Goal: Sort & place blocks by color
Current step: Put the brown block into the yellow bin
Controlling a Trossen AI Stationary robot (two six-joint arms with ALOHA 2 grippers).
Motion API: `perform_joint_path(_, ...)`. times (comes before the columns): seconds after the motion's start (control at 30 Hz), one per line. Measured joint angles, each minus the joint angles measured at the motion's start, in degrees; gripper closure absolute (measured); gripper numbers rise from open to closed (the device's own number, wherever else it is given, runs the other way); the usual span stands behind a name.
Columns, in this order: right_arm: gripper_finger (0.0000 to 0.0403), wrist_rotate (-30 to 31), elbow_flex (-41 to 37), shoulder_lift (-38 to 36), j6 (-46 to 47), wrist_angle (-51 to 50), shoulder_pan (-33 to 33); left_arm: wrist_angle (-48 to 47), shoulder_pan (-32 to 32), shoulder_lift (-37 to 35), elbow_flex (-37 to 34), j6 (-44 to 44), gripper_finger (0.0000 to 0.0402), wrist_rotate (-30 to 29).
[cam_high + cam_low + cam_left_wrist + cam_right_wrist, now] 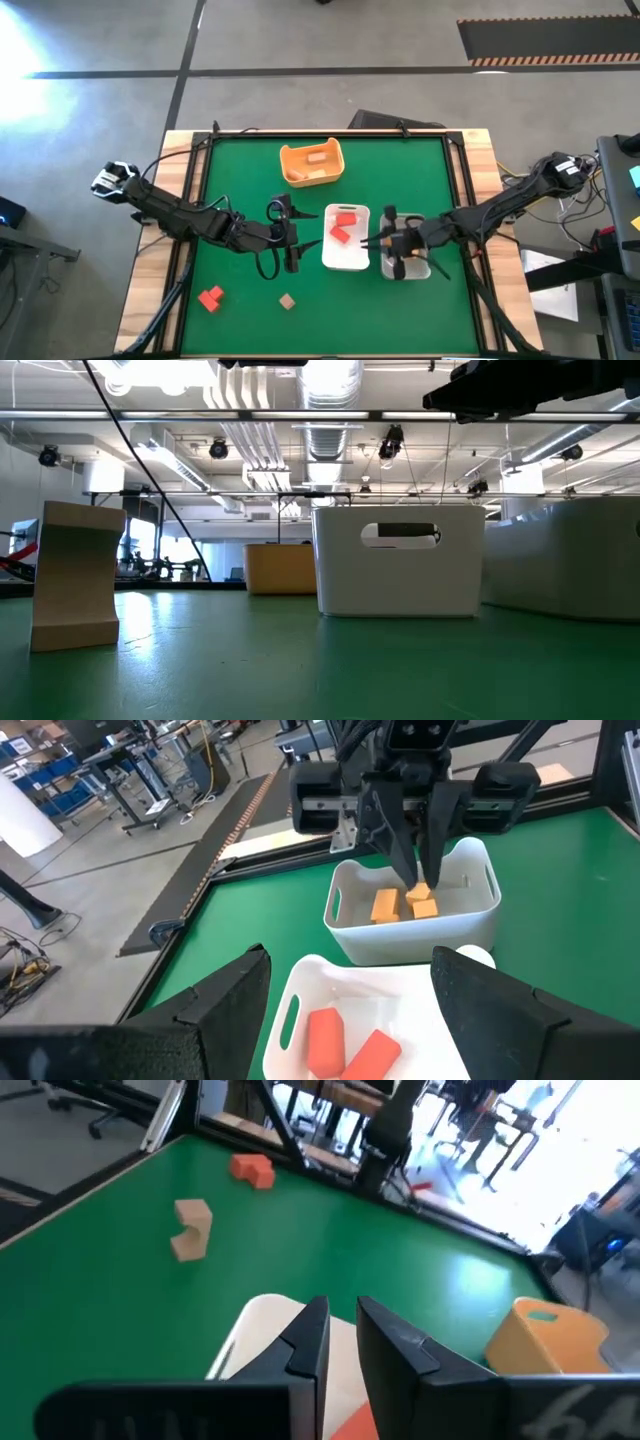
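Right gripper [390, 240] is well above the trays, fingers drawn nearly together; whether they pinch a block I cannot tell. Left gripper [283, 232] waits just beside the white tray [346, 258], fingers spread wide, holding nothing. Two red blocks [343, 226] lie in that white tray. Tan pieces [316, 159] sit in the yellow-orange tub [298, 172] further back. On the green mat [240, 180], near the front edge, a red block [210, 298] and a tan block [287, 301] lie apart.
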Motion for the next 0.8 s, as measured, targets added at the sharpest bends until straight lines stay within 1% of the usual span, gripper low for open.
perform_joint_path(0.1,0.036,0.1,-0.1,-0.4,-3.6,3.3,0.0,0.0,0.2,0.0,0.0,0.0,0.0143,0.0)
perform_joint_path(0.27,0.036,-0.6,0.1,-0.5,-13.3,11.7,0.0,1.3,0.8,0.0,0.0,0.2,0.0143,0.0)
perform_joint_path(0.37,0.036,-2.2,0.2,-0.5,-18.0,14.3,0.0,1.5,0.7,0.0,0.0,-2.6,0.0143,-0.1)
perform_joint_path(0.47,0.036,-2.8,0.2,-0.6,-20.1,14.2,0.0,1.0,-0.3,0.0,0.0,-7.0,0.0143,1.3)
perform_joint_path(0.53,0.036,-2.8,0.1,-0.7,-20.8,14.3,0.0,1.0,-1.1,0.0,0.0,-8.0,0.0143,1.7)
perform_joint_path(0.8,0.036,-2.8,-0.1,-0.7,-21.5,13.3,0.0,1.2,-1.5,1.7,-0.1,-14.5,0.0143,1.5)
